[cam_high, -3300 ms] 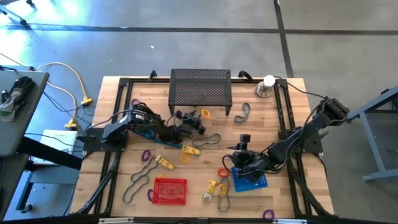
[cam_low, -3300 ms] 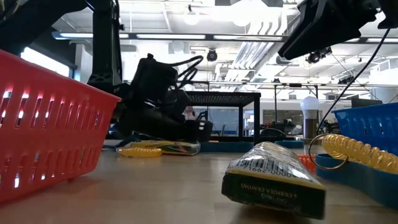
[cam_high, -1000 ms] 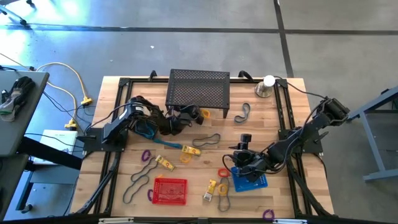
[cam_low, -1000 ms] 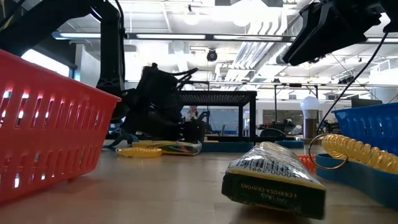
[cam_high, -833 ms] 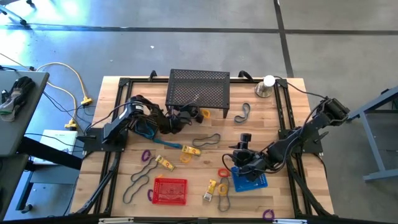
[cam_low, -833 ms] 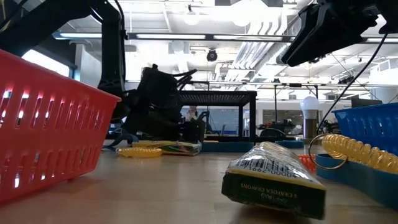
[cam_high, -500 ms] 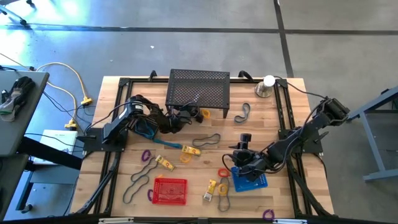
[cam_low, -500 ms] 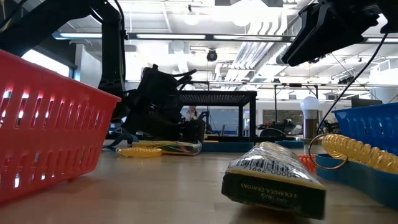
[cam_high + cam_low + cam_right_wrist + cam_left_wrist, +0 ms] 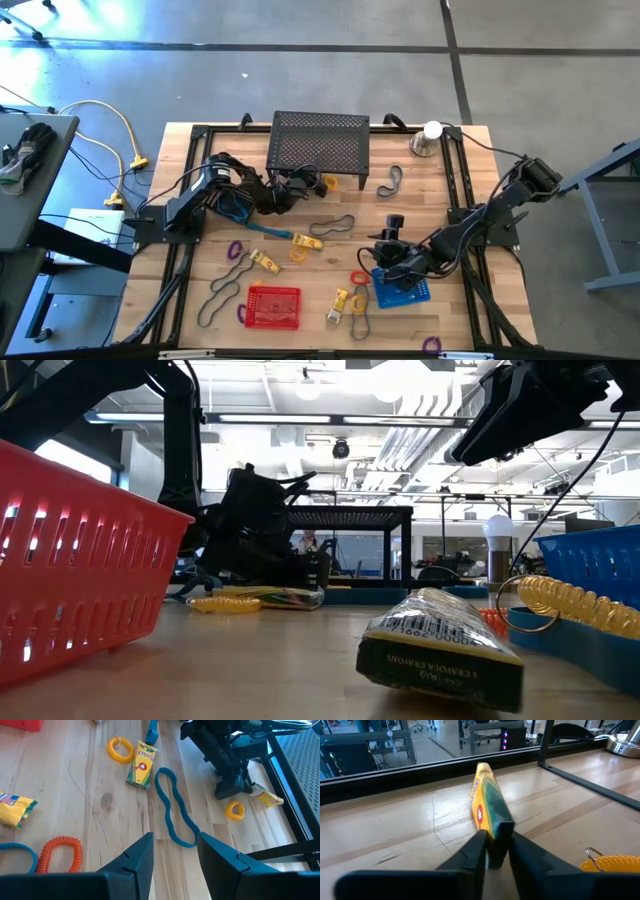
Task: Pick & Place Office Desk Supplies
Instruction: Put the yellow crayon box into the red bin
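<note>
My left gripper (image 9: 496,837) sits low over the table just in front of the black mesh stand (image 9: 320,148) and is shut on a small yellow-and-green crayon pack (image 9: 487,805). A yellow coil ring (image 9: 615,862) lies beside it. My right gripper (image 9: 175,855) hangs open above the table by the blue basket (image 9: 405,290), with nothing between its fingers. Below it lie a teal band (image 9: 172,812), another crayon pack (image 9: 141,764) and an orange coil ring (image 9: 61,854). My left gripper pinches the crayon pack's near end (image 9: 492,827) between its two fingers. The fingers come in nearly level from the table's left and lie along the pack. The pack stands on its narrow edge, reaching away from the fingers with its far part on the table.
A red basket (image 9: 272,306) stands near the front edge. More crayon packs (image 9: 264,261), dark bands (image 9: 390,180), purple rings (image 9: 236,250) and a red ring (image 9: 358,277) are scattered about. A silver cone with a white ball (image 9: 428,138) stands at the far right.
</note>
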`<state>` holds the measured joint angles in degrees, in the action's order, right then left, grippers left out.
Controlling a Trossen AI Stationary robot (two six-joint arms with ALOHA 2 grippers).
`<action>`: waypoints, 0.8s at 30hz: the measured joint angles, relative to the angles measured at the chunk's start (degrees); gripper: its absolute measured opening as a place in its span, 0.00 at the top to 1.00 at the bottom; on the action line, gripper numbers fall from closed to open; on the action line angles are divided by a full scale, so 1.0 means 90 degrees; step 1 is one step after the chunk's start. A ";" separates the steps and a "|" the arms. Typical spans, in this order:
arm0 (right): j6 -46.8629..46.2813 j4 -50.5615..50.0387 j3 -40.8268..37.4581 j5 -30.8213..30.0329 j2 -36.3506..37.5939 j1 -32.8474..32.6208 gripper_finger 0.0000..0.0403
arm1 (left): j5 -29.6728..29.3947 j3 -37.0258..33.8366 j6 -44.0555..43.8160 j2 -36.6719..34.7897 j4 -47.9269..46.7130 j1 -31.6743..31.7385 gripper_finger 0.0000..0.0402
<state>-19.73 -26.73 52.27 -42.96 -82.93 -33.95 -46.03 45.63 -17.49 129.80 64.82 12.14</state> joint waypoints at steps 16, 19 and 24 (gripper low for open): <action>-0.0084 0.0060 0.0000 0.0149 0.0002 -0.0002 0.65 | -0.0455 -0.0012 0.0924 0.0025 0.0606 -0.0420 0.94; -0.0117 0.0061 0.0000 0.0155 0.0002 -0.0002 0.65 | -0.0501 -0.0019 0.1135 -0.0091 0.0620 -0.0662 0.94; -0.0158 0.0094 0.0000 0.0189 0.0002 -0.0007 0.65 | -0.0621 -0.0019 0.1614 -0.0277 0.0568 -0.1049 0.94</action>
<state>-21.15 -25.89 52.27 -41.25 -82.91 -34.02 -51.63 45.45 -2.96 127.31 69.93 2.70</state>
